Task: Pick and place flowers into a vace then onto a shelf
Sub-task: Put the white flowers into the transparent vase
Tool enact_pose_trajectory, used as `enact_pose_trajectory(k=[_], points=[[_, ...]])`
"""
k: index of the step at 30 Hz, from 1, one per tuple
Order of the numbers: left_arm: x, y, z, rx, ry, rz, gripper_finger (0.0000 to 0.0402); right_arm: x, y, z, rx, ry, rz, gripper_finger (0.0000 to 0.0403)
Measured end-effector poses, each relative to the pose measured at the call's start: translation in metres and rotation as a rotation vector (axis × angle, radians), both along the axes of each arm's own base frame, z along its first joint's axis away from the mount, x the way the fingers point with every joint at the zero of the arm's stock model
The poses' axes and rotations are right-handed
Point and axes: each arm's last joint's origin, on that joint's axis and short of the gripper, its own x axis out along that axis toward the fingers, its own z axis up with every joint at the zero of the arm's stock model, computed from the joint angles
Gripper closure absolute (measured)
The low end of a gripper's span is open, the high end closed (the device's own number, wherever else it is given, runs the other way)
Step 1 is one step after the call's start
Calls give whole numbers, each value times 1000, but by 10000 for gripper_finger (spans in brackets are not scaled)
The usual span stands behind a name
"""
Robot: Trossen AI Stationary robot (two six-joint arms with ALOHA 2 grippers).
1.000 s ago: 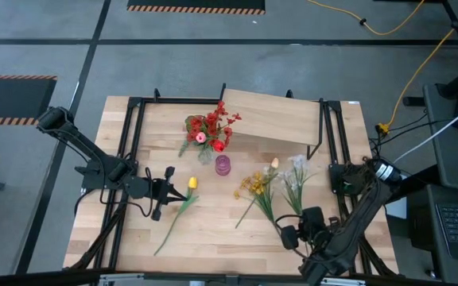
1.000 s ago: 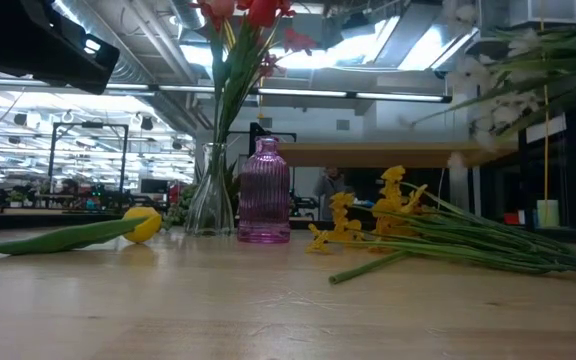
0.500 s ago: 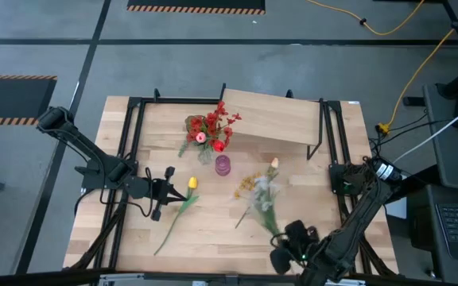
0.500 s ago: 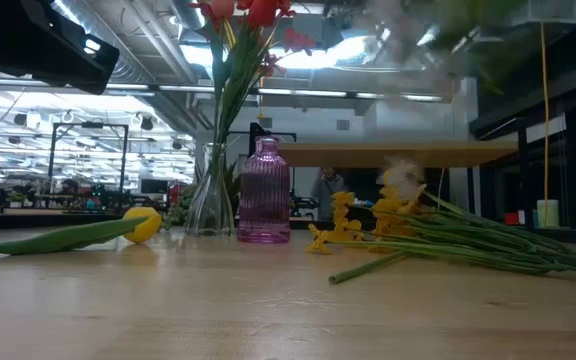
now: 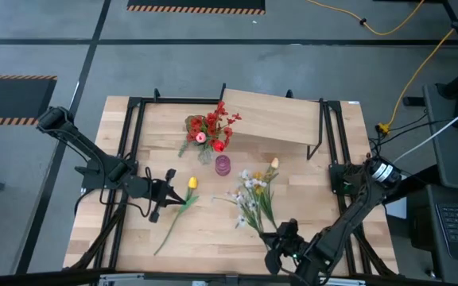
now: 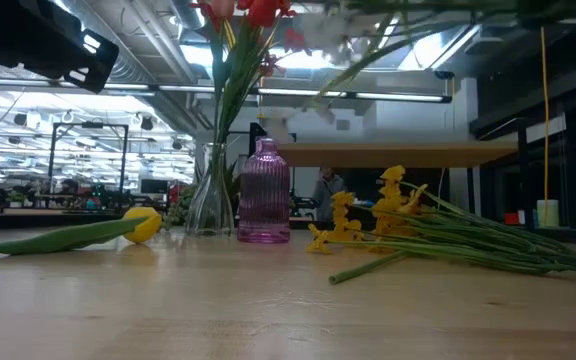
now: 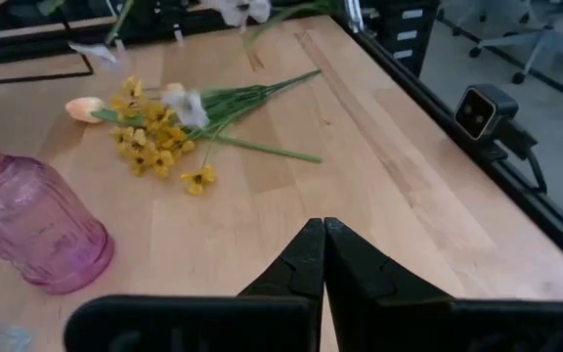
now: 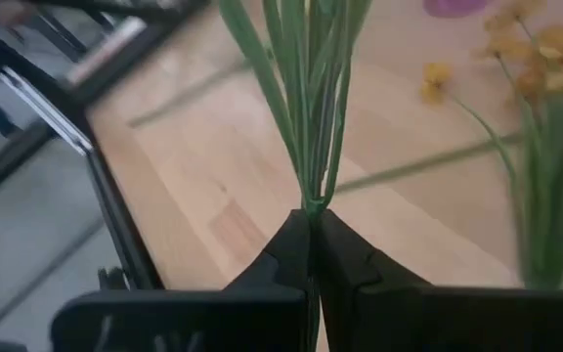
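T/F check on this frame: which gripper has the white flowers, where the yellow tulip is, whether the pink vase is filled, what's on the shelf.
1. The right gripper is shut on the white flowers. True.
2. The yellow tulip stands in the pink vase. False: it lies flat on the table, next to the shut left gripper.
3. The pink vase holds no stems. True.
4. The clear vase holds red flowers. True.
5. A vase stands on the shelf. False: both vases stand on the table.

bare tabletop (image 5: pixel 213 234) up front; vases (image 5: pixel 223 165) stand near the shelf (image 5: pixel 273 117).
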Motion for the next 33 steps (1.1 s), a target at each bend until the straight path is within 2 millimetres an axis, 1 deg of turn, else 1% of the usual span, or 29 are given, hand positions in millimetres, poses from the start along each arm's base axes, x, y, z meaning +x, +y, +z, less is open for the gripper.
enact_pose_trajectory(k=[4, 8, 12, 15, 18, 23, 27, 30, 33], points=[[1, -1, 2, -16, -23, 0, 399, 4, -7, -22, -63, -104, 29, 397], [1, -1, 4, -25, -36, 0, 396, 14, -17, -33, -139, -176, 96, 399], [3, -2, 7, -46, -68, 0, 399, 28, -27, -30, -204, -233, 199, 399], [3, -2, 8, -54, -80, 0, 400, 39, -35, -25, -254, -266, 279, 399], [3, -2, 8, -53, -79, 0, 400, 49, -43, -22, -314, -267, 332, 399], [3, -2, 9, -56, -83, 0, 390, 61, -58, -21, -389, -246, 333, 398], [3, -2, 9, -56, -83, 0, 383, 68, -67, -21, -412, -235, 314, 398], [3, -2, 9, -55, -83, 2, 378, 71, -70, -18, -446, -248, 319, 398], [3, -2, 9, -54, -84, 6, 372, 72, -68, -10, -491, -308, 358, 398]])
